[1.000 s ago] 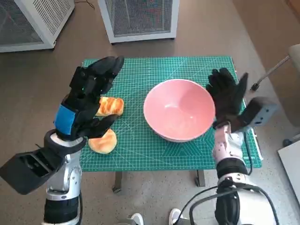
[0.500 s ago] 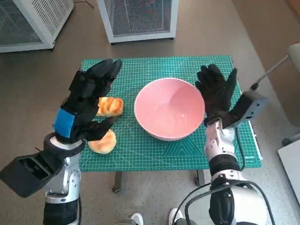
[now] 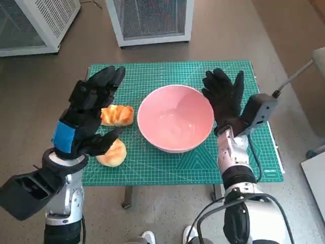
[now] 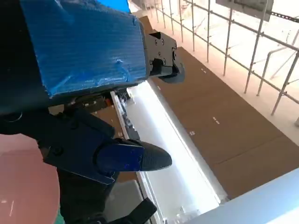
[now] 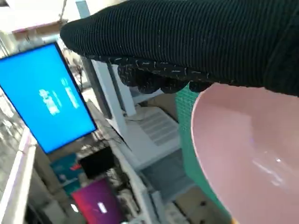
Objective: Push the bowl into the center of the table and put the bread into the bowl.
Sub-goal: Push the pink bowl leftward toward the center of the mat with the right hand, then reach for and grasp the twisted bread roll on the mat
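Right hand (image 3: 223, 101) spread flat against bowl (image 3: 175, 118) rim, gripping nothing. Left hand (image 3: 89, 114) open above bread (image 3: 117, 115). Bread likely soft: pinch its sides gently.

A pink bowl (image 3: 175, 124) sits near the middle of a green cutting mat (image 3: 152, 162) covering a small table, with the gloved right hand (image 3: 223, 99) flat against its right rim, fingers spread. The blue-taped left hand (image 3: 86, 114) hovers open above 2 pieces of bread (image 3: 118, 115) lying just left of the bowl. White mesh cabinets (image 3: 150, 20) stand on the brown floor beyond the table.
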Robot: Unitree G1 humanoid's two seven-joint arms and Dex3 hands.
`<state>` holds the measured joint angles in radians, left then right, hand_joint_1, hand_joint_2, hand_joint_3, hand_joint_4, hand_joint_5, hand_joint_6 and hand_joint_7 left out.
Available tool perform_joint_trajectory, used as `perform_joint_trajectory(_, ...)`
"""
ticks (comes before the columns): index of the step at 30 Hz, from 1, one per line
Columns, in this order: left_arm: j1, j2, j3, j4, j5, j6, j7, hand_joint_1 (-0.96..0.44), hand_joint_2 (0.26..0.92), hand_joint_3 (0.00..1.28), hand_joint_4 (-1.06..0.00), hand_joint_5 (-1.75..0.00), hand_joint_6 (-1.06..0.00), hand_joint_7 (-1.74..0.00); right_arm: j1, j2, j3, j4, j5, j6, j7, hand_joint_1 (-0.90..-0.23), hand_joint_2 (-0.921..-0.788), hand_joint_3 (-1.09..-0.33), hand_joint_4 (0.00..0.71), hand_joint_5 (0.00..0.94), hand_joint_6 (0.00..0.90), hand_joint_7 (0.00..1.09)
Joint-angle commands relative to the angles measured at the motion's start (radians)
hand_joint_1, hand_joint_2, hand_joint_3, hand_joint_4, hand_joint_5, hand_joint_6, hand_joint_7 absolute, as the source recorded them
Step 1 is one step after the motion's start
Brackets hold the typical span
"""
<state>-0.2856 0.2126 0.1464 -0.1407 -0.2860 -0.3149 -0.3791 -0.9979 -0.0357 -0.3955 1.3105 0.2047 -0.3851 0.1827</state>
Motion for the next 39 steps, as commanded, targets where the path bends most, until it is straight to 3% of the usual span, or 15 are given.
perform_joint_trajectory(1,0.011,0.008,0.009,-0.013,0.007,-0.002,0.012,-0.61,0.921,0.28,-0.26,0.00,-0.17,-0.41,-0.005,-0.018,0.001,-0.011,0.002,-0.028,0.033,-0.390,-0.921,-0.736,0.343,0.012,0.122,0.45)
perform_joint_trajectory(5,0.000,0.010,0.012,0.001,0.009,-0.002,0.016,-0.61,0.921,0.28,-0.26,0.00,-0.17,-0.40,-0.012,-0.017,-0.003,-0.041,0.017,-0.088,0.090,-0.401,-0.921,-0.727,0.336,0.007,0.114,0.45)
perform_joint_trajectory(9,-0.010,0.014,0.017,0.011,0.008,-0.002,0.018,-0.61,0.921,0.28,-0.25,0.00,-0.18,-0.39,-0.003,-0.031,0.009,-0.083,0.018,-0.180,0.179,-0.437,-0.921,-0.704,0.328,0.002,0.075,0.51)
perform_joint_trajectory(13,-0.021,0.018,0.024,0.024,0.007,-0.003,0.020,-0.61,0.921,0.28,-0.25,0.00,-0.18,-0.38,0.014,-0.042,0.016,-0.144,0.042,-0.261,0.281,-0.484,-0.921,-0.677,0.343,0.009,0.058,0.56)
perform_joint_trajectory(17,-0.032,0.023,0.033,0.038,0.005,-0.006,0.021,-0.61,0.921,0.28,-0.25,0.00,-0.20,-0.34,0.043,-0.048,0.033,-0.235,0.071,-0.323,0.375,-0.516,-0.921,-0.654,0.371,0.021,0.069,0.59)
perform_joint_trajectory(20,-0.045,0.027,0.039,0.054,0.006,-0.011,0.022,-0.61,0.921,0.27,-0.24,0.00,-0.21,-0.32,0.086,-0.046,0.057,-0.342,0.095,-0.364,0.438,-0.525,-0.921,-0.645,0.378,0.024,0.071,0.60)
perform_joint_trajectory(27,-0.071,0.035,0.050,0.084,0.014,-0.022,0.029,-0.61,0.921,0.27,-0.23,0.00,-0.24,-0.26,0.216,-0.045,0.128,-0.635,0.166,-0.367,0.528,-0.530,-0.921,-0.623,0.374,0.019,0.063,0.62)
perform_joint_trajectory(32,-0.089,0.039,0.053,0.106,0.031,-0.038,0.036,-0.59,0.921,0.23,-0.22,0.00,-0.26,-0.24,0.292,-0.051,0.165,-0.787,0.218,-0.326,0.557,-0.548,-0.921,-0.532,0.378,0.018,0.090,0.65)
perform_joint_trajectory(39,-0.110,0.053,0.051,0.142,0.073,-0.071,0.045,-0.59,0.921,0.21,-0.22,0.00,-0.26,-0.23,0.373,-0.057,0.203,-0.925,0.244,-0.286,0.556,-0.566,-0.921,-0.474,0.375,0.013,0.071,0.65)
